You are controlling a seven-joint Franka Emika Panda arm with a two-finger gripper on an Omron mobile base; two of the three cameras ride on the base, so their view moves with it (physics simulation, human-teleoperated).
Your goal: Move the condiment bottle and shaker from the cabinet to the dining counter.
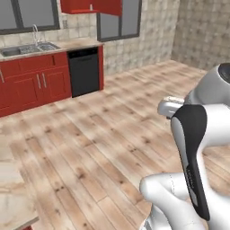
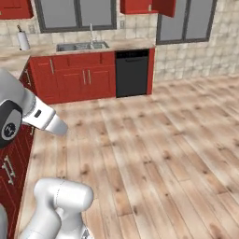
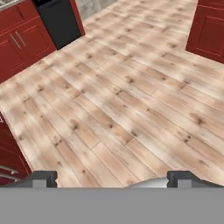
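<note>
Closest to us, our gripper (image 3: 112, 179) hangs over bare wooden floor (image 3: 127, 100), its two fingertips spread wide at the lower corners of the hand view, with nothing between them. We judge that we are in transit: the base stands out on the floor, well apart from the sink (image 2: 81, 46), and nothing has been picked up in this moment.

Beyond the floor, just right of the sink's red base cabinets (image 2: 77, 77), stands a black dishwasher (image 2: 132, 72). Above and to the right of the sink hangs the cabinet (image 2: 148, 6), red, with its door apparently swung open toward us; only its lower part is inside the picture. We cannot make out the bottle or shaker; whether they sit inside we cannot tell.

The next move, as we judge it, calls for driving closer to the sink wall and raising the arm to the cabinet opening, keeping the fingers spread.
</note>
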